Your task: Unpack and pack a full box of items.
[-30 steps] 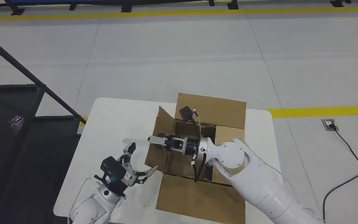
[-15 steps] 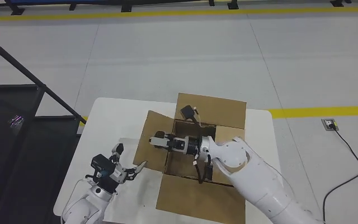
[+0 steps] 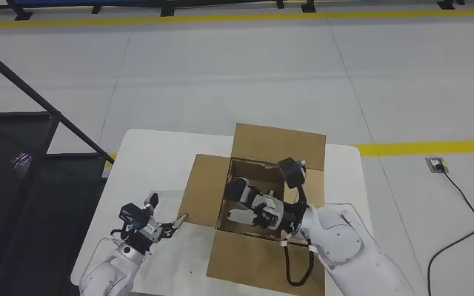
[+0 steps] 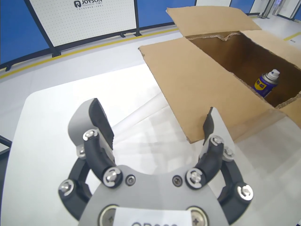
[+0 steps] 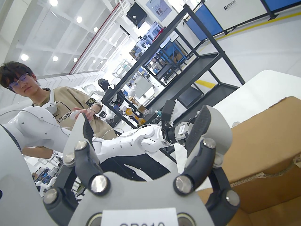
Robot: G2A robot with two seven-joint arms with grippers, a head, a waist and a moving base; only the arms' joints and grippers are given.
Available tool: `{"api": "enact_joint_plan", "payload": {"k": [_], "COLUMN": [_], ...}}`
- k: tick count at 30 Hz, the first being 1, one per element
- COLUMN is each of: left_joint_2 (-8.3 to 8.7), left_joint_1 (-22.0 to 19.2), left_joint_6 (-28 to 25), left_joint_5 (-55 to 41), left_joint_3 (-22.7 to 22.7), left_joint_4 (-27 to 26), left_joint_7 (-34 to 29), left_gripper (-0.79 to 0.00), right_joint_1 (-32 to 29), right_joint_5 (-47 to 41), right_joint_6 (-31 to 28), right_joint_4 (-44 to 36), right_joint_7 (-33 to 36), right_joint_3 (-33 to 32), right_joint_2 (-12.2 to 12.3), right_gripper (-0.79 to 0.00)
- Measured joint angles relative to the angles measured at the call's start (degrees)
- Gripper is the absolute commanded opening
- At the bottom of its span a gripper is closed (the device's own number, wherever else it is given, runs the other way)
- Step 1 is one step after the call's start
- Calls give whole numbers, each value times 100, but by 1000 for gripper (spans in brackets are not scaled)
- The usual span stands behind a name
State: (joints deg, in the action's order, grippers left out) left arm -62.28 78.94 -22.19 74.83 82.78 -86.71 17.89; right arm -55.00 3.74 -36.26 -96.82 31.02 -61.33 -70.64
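**Right gripper above the box, spray can waiting**

The brown cardboard box (image 3: 281,140) sits open on the white table (image 3: 148,159), its flaps folded outwards. Deep inside stands a blue-and-yellow spray can with a white nozzle cap (image 4: 267,82). It is about upright and close to a wall, though which corner cannot be told. The right gripper (image 3: 234,202) is above the opening, fingers spread wide with nothing between them.

This looks like the unpacking half, with the can a likely next pick. The jaws should drop straight over the can's body below the cap, square to its axis. The metal cylinder is smooth and round, so an off-centre pinch may tip it or let it slide. Lift it vertically until it clears the rim before swinging out.

The left gripper (image 4: 152,109) hovers over the table just beside the left flap (image 4: 188,76), likewise spread and empty. What seems a clear plastic sheet (image 4: 141,116) lies flat there, taking up landing room. A black metal rack (image 3: 37,140) stands beside the table, well apart
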Motion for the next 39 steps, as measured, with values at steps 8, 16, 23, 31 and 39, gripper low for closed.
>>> {"api": "enact_joint_plan", "payload": {"k": [8, 16, 23, 31, 39], "left_joint_2": [-5, 63, 109, 73, -9], "left_joint_1": [-15, 448, 807, 309, -436], "left_joint_6": [6, 72, -155, -661, -1053], "left_joint_5": [34, 240, 405, 434, 482], "left_joint_3": [60, 608, 952, 215, -757], "left_joint_4": [50, -877, -2146, -2764, -2493], "left_joint_7": [187, 572, 555, -37, -623], "left_gripper": [0, 0, 0, 0, 0], "right_joint_1": [-502, -584, -1103, -2054, -2755], "right_joint_5": [-89, 414, 1377, 1439, 1580], "right_joint_6": [168, 119, -332, -1026, -1285], "right_joint_4": [144, 41, -726, -1395, -1717], "right_joint_7": [-363, -675, -1171, -1562, -2067], "right_joint_3": [-248, -327, -1056, -2231, -2753], "right_joint_2": [42, 44, 157, 309, 330], "right_gripper": [0, 0, 0, 0, 0]}}
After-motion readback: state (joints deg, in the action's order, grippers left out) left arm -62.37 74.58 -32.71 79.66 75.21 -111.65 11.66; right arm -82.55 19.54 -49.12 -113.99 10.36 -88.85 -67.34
